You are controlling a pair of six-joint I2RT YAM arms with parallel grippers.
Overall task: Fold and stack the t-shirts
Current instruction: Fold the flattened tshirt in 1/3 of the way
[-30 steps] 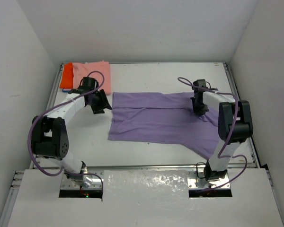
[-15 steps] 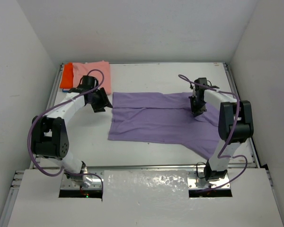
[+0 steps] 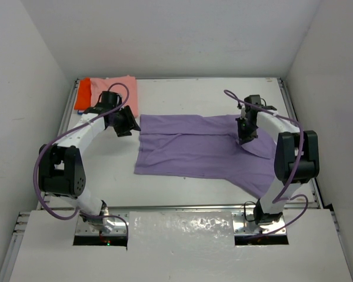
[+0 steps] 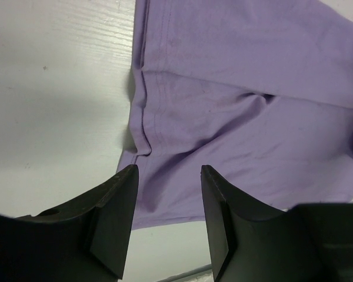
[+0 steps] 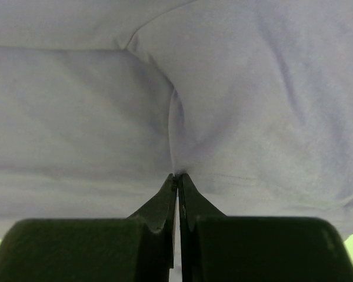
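Purple t-shirt (image 3: 206, 150): which tool has hold of it? (Student)

The right gripper (image 5: 177, 176). Right wrist view: its jaws meet tip to tip with a small pucker of purple cloth nipped between them, and creases fan outward from the pinch. Top view: the pinch sits on the shirt's far right part. From there the garment spreads flat over the table (image 3: 182, 94) toward the other arm. (Instructor)

And the left gripper (image 4: 167, 176)? (Student)

Its jaws are parted with nothing between them. Left wrist view: it hangs above the shirt's side edge, with the stitched hem just ahead of the fingertips and bare table to one side. Top view: beyond it, in the far corner, lies a folded pink t-shirt (image 3: 113, 88), with an orange t-shirt (image 3: 82, 94) showing at its outer edge. (Instructor)

How is this step done well? (Student)

As a judgement, the step appears to be laying down the folded-in sleeve with the right gripper alone. The sleeve should come down flat on the shirt, not in a bunch. The right pinch looks shallow, so a hard pull could slip it free. (Instructor)
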